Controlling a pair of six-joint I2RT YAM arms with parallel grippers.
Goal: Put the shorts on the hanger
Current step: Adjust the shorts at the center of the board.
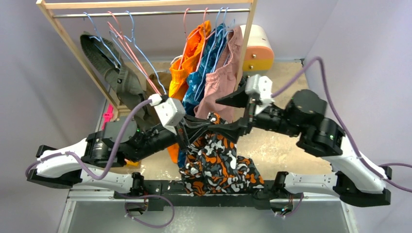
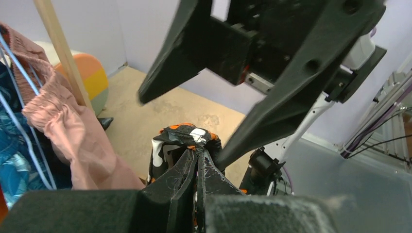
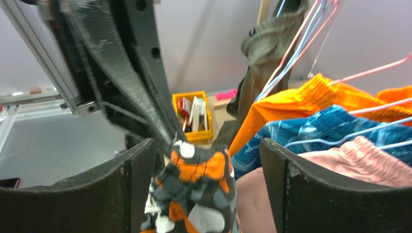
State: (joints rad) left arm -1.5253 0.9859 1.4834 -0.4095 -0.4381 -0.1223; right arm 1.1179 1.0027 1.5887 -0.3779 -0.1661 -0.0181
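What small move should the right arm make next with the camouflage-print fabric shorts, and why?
Probably the right gripper should close on the shorts to help the left one hold them. Its fingers stand open on either side of the camouflage-print fabric shorts, gripping nothing, while the shut left gripper holds them up; no hanger is held.

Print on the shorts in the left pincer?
The shorts have orange, black, grey and white camo blotches; clearest in top external view.
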